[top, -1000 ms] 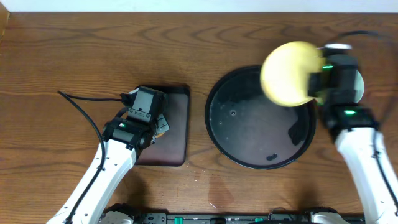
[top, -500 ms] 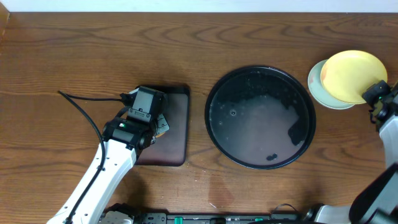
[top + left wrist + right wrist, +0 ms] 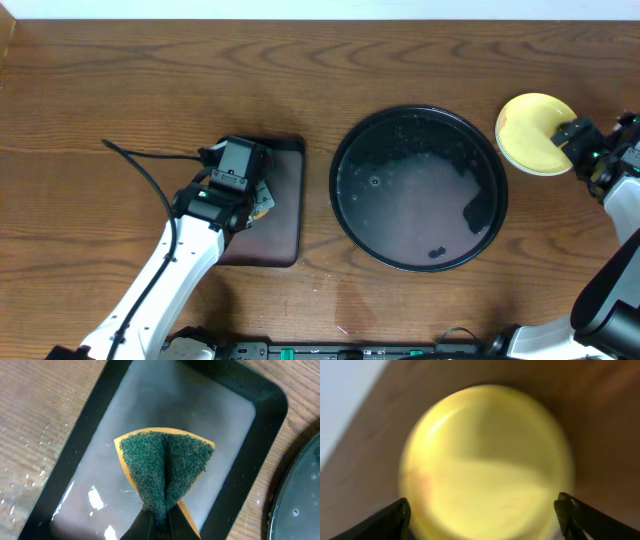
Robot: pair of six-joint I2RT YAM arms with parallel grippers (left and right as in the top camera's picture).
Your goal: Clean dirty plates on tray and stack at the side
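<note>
The yellow plate point(image 3: 530, 145) lies flat on a pale green plate, off to the right of the round black tray point(image 3: 345, 150). The tray holds no plate, only a wet film and a few dark bits. My right gripper point(image 3: 577, 137) is at the plate's right edge. In the right wrist view its fingers point(image 3: 399, 516) stand wide apart, and the blurred yellow plate point(image 3: 485, 460) fills the space ahead of the right gripper point(image 3: 484, 514). My left gripper point(image 3: 159, 521) is shut on a folded green and orange sponge point(image 3: 165, 467).
The sponge hangs over a small black rectangular tray point(image 3: 285, 235) left of the round tray, with the left gripper point(image 3: 256, 202) above it. A black cable point(image 3: 150, 165) runs across the table at the left. The table's far edge meets a white wall.
The right arm carried the yellow plate from above the tray's right rim out to the right side, set it down flat and opened its jaws. The left arm barely moved.
</note>
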